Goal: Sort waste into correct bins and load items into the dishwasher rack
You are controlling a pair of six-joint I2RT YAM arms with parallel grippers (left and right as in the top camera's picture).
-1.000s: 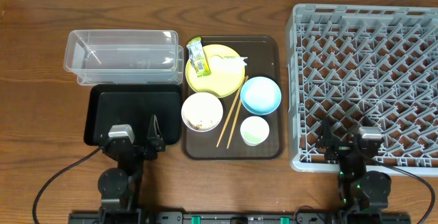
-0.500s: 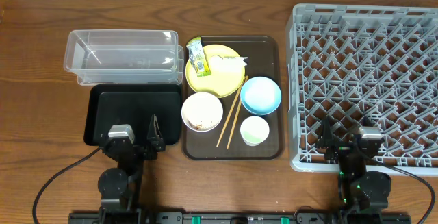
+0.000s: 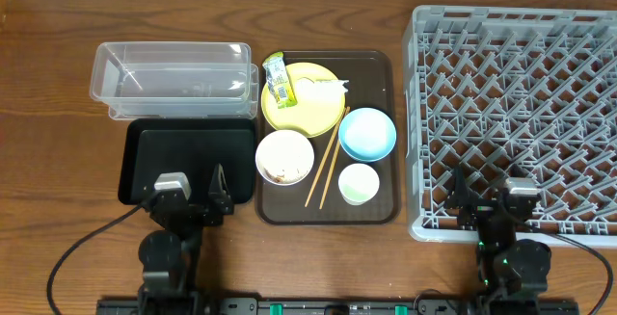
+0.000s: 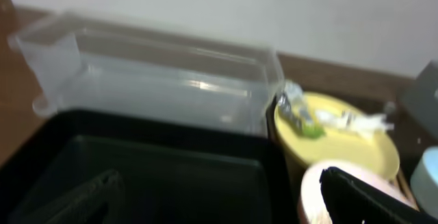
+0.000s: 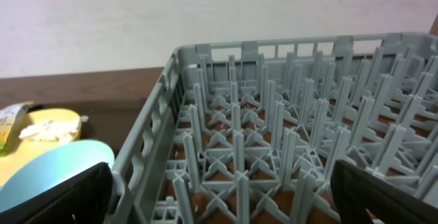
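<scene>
The yellow plate (image 3: 301,98) holds the green-and-yellow wrapper (image 3: 278,80) and the white crumpled scrap (image 3: 326,88). The white bowl (image 3: 284,156) has rice leftovers inside. The light blue bowl (image 3: 367,133), the small white cup (image 3: 359,183) and the chopsticks (image 3: 328,157) lie beside them. The clear tub (image 3: 174,79) and the black tray (image 3: 186,161) are at the left. The grey rack (image 3: 516,118) is at the right. My left gripper (image 3: 188,199) is open over the black tray's near edge (image 4: 164,176). My right gripper (image 3: 492,204) is open over the rack's near edge (image 5: 239,176).
The dishes sit on a brown serving tray (image 3: 381,65) in the middle of the wooden table. The wall runs along the far edge. Black cables trail from both grippers' wrists at the front.
My left gripper has shifted very slightly; nothing else has moved.
</scene>
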